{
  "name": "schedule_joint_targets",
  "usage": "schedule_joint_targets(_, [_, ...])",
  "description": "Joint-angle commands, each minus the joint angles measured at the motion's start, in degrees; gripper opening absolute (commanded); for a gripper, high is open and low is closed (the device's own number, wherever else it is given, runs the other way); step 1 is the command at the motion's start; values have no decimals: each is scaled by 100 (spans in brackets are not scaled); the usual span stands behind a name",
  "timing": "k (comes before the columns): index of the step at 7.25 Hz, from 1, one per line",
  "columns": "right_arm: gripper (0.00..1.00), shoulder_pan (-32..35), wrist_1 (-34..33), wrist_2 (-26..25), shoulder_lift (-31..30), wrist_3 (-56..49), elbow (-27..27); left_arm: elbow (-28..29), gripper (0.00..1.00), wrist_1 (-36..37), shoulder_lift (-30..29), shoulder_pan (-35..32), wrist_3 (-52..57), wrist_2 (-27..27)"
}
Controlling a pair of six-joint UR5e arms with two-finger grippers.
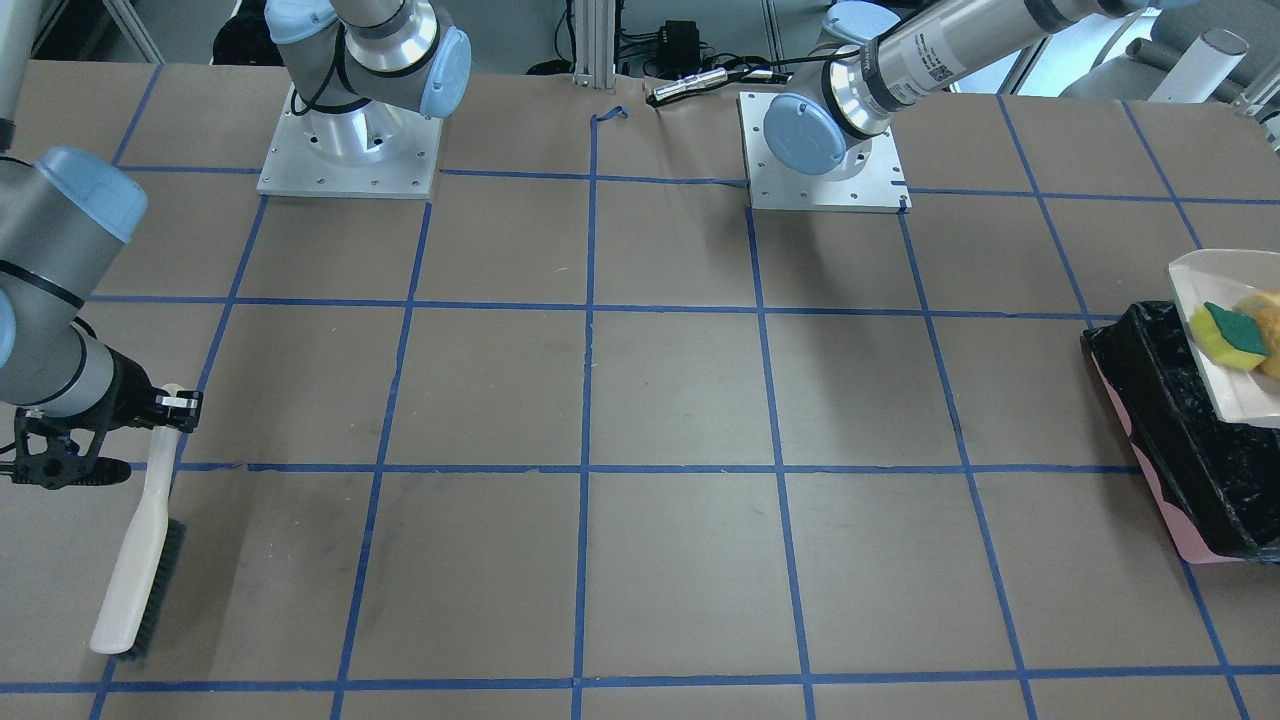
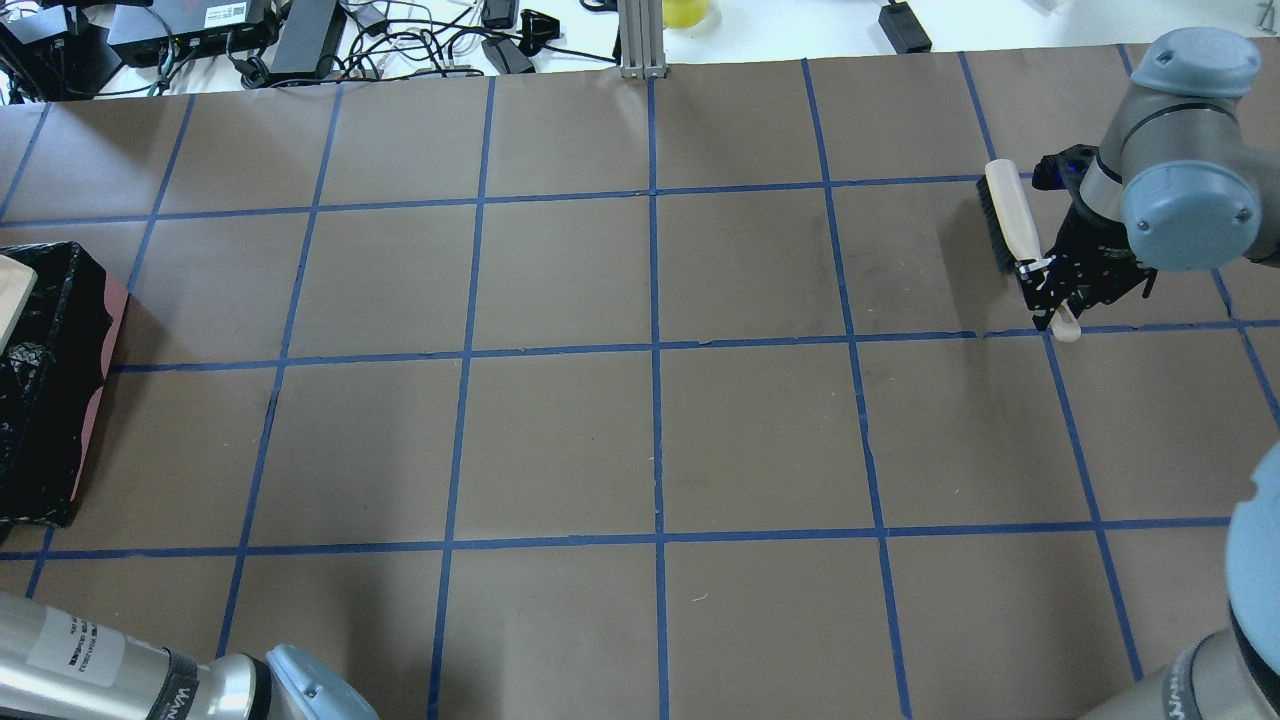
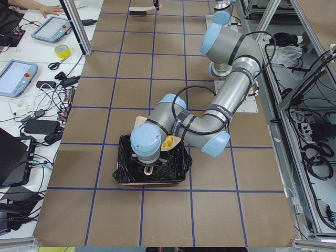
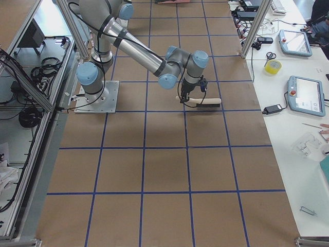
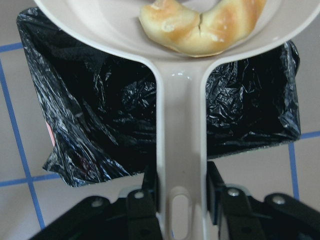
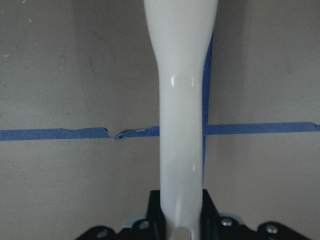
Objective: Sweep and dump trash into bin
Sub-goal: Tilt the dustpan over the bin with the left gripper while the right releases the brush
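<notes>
Two grips | left hand (image 5: 181,192): dustpan (image 5: 180,125) over bin (image 5: 100,115) | right hand (image 6: 181,210): brush (image 6: 182,100)

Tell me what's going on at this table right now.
The left gripper holds the dustpan by its handle over the black-lined bin. The sponge and the bread piece lie in the pan, not yet dumped. The right gripper holds the brush by its handle at the opposite end of the table.

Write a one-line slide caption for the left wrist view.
Left gripper, jaws clamped on the beige dustpan by its handle, holds a croissant-like bread piece above the black-lined bin.
</notes>
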Motion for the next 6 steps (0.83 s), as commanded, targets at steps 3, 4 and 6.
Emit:
schedule_joint_targets(3, [0,-4,-16,-56,54,16,16,532,0,759,-521,-30,1272,291])
schedule_joint_targets(4, [0,-4,-16,-56,54,34,16,532,0,885,-557,-57,1327,457])
schedule_joint_targets(6, [45,-4,-42,-74,63,51,16,523,0,1061,-557,-118,1398,693])
